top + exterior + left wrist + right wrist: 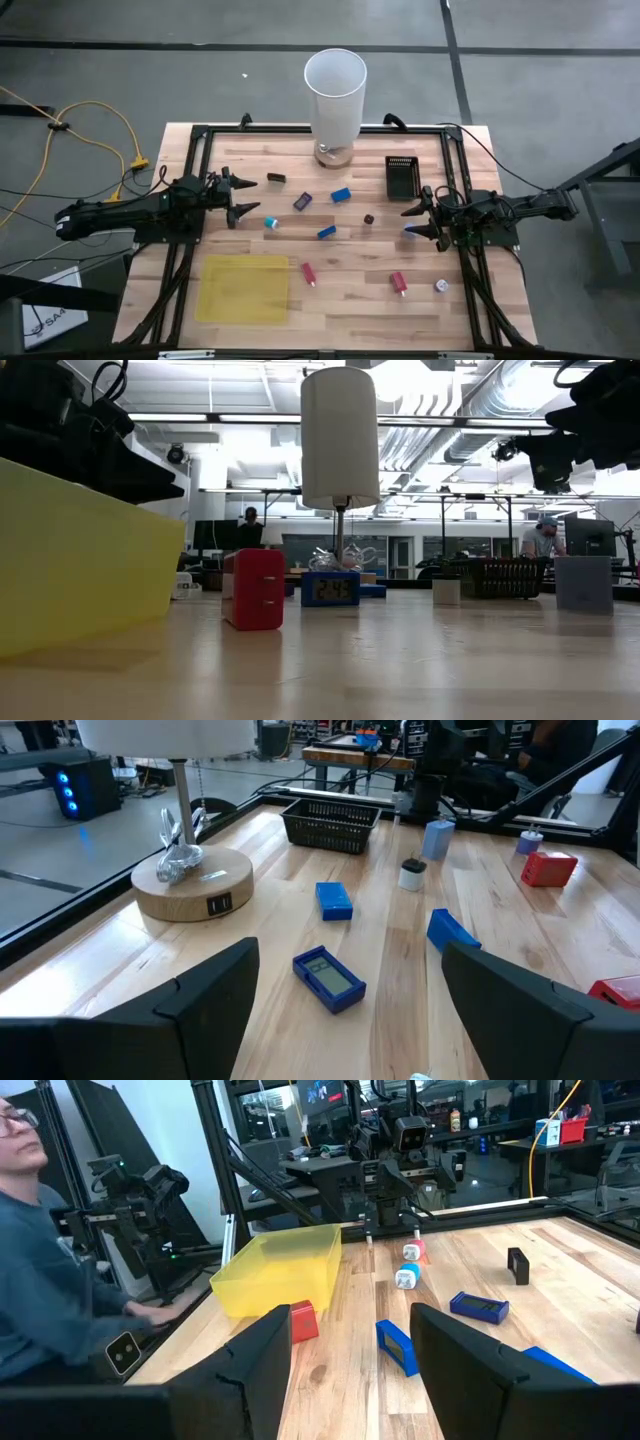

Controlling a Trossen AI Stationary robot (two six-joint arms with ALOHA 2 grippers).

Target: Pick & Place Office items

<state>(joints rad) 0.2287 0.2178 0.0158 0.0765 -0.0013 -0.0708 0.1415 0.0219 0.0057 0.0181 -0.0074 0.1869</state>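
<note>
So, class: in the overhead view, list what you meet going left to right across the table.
left gripper → yellow bin → red piece → white lamp → black basket → right gripper

The bench [250, 160] is a pale wood-plank top edged by a black frame. At the middle of its far edge stands a tall white cylinder [335, 88] on a round wooden base. A small black tray [402, 176] lies toward the far right corner. A yellow bin [243, 288] sits at the near left corner. Small office items are scattered across the middle: a dark block [276, 179], a blue clock piece [303, 201], blue blocks [341, 195], a teal cylinder [271, 222], a dark round piece [368, 218]. Nearer the front edge lie a pink piece [308, 272], a red block [399, 283] and a whitish round [440, 286].
</note>
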